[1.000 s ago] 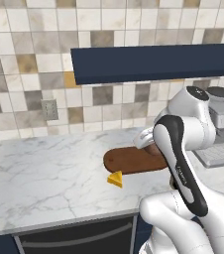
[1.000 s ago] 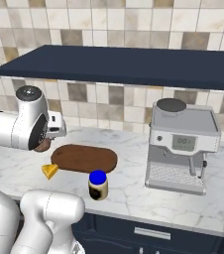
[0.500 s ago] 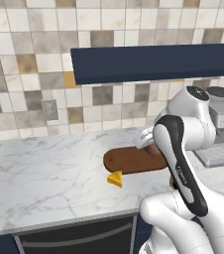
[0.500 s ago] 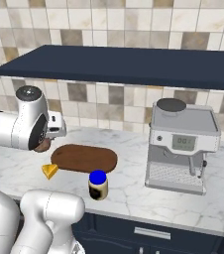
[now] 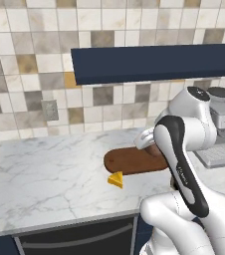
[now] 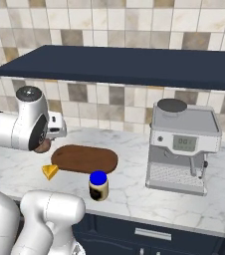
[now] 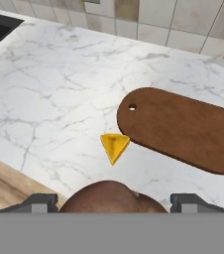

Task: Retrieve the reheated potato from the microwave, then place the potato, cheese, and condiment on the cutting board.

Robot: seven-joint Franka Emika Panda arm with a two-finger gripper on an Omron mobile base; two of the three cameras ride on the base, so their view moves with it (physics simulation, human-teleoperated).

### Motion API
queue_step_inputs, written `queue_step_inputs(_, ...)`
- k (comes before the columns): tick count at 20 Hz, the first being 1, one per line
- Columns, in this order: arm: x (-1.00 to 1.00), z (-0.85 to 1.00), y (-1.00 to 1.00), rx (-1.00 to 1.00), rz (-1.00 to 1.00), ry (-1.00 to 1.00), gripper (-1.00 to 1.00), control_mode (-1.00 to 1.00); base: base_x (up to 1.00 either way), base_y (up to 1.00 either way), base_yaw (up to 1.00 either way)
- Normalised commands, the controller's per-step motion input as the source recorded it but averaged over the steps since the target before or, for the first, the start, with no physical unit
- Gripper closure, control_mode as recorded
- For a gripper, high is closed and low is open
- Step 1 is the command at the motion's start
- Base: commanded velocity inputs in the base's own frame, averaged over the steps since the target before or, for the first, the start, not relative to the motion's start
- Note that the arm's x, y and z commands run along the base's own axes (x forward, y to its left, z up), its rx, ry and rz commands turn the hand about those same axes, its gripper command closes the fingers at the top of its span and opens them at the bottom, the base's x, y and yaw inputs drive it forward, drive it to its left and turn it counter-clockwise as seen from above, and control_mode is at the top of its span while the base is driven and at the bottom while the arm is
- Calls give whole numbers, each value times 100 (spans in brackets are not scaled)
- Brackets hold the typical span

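The potato [image 7: 109, 198], a reddish-brown lump, sits between my gripper's [image 7: 115, 202] two finger tips, which are shut on it above the counter. In the right base view the potato [image 6: 43, 146] hangs under the hand, just left of the cutting board [image 6: 84, 159]. The dark oval cutting board [image 7: 183, 129] lies bare on the marble. The yellow cheese [image 7: 114, 145] wedge rests on the counter by the board's near left end. The blue-lidded condiment [image 6: 98, 185] jar stands in front of the board. The microwave is out of view.
A steel coffee machine [image 6: 181, 147] stands right of the board. A dark blue shelf [image 6: 134, 64] runs along the tiled wall above the counter. A wall outlet [image 5: 50, 110] sits at the back left. White marble counter [image 5: 45, 169] stretches to the left.
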Motion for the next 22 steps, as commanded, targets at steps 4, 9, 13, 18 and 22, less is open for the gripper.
queue_step_inputs(4,2,0,1,-2,0,0,100,-100,0,0,0)
queue_step_inputs(9,44,-14,-2,-5,0,12,100,-100,0,0,0)
queue_step_inputs(13,49,-16,-3,-5,0,2,100,-100,0,0,0)
queue_step_inputs(18,45,-29,-2,-3,0,0,100,-100,0,0,0)
queue_step_inputs(22,44,-42,-1,-5,-2,-1,100,-100,0,0,0)
